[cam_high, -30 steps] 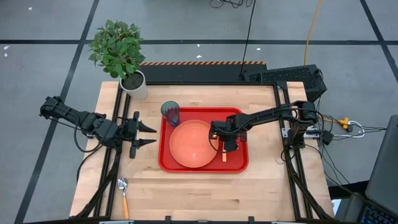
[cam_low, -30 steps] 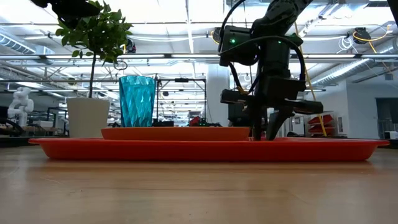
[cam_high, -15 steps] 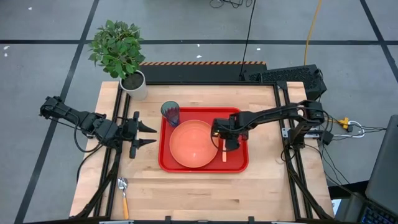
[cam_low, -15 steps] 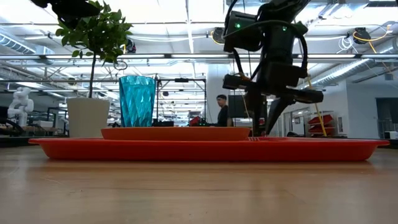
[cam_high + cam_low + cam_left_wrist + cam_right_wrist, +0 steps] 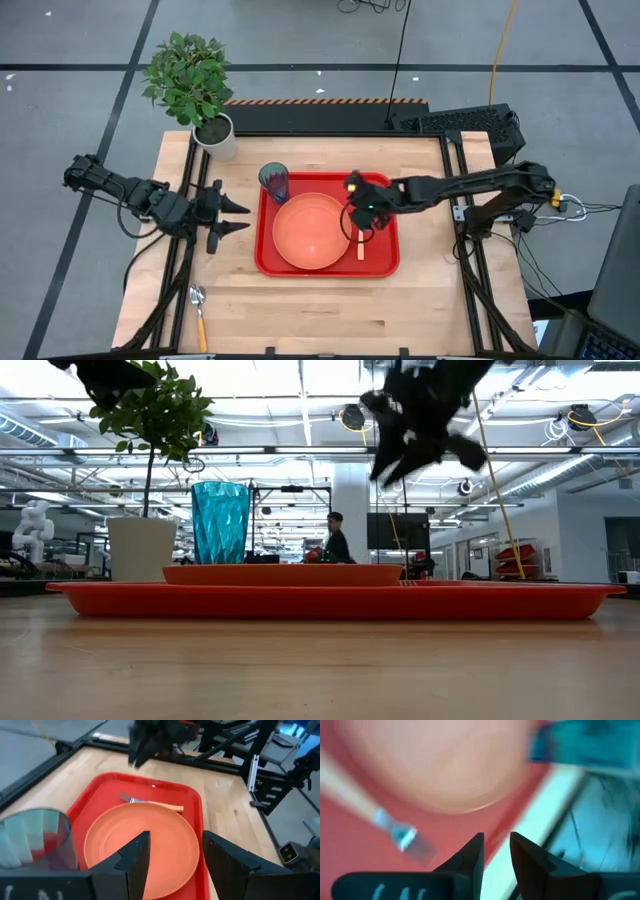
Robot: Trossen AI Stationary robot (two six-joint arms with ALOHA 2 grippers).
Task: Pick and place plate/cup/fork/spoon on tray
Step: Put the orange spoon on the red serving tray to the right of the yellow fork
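The red tray (image 5: 385, 262) lies mid-table. On it rest the salmon plate (image 5: 310, 232), the teal cup (image 5: 274, 182) upright at its far left corner, and the fork (image 5: 359, 243) flat along its right side. The spoon (image 5: 199, 312) lies on the wood near the front left edge. My right gripper (image 5: 353, 200) hangs above the tray's right part, over the fork's tines (image 5: 402, 837). Its fingers (image 5: 475, 851) stand slightly apart with nothing between them. My left gripper (image 5: 240, 218) waits open at the tray's left side, facing plate (image 5: 140, 845) and cup (image 5: 32, 837).
A white pot with a green plant (image 5: 215, 135) stands at the table's far left corner. Bare wood runs along the front of the table around the spoon. In the low view a person (image 5: 335, 542) shows in the room far behind the tray (image 5: 330, 600).
My right gripper has risen from the tray's right side, where its fingertips stood down at the fork, to well above the tray, rolling its wrist and tipping as it went. The fork stays flat on the tray. Plate and cup have not moved.
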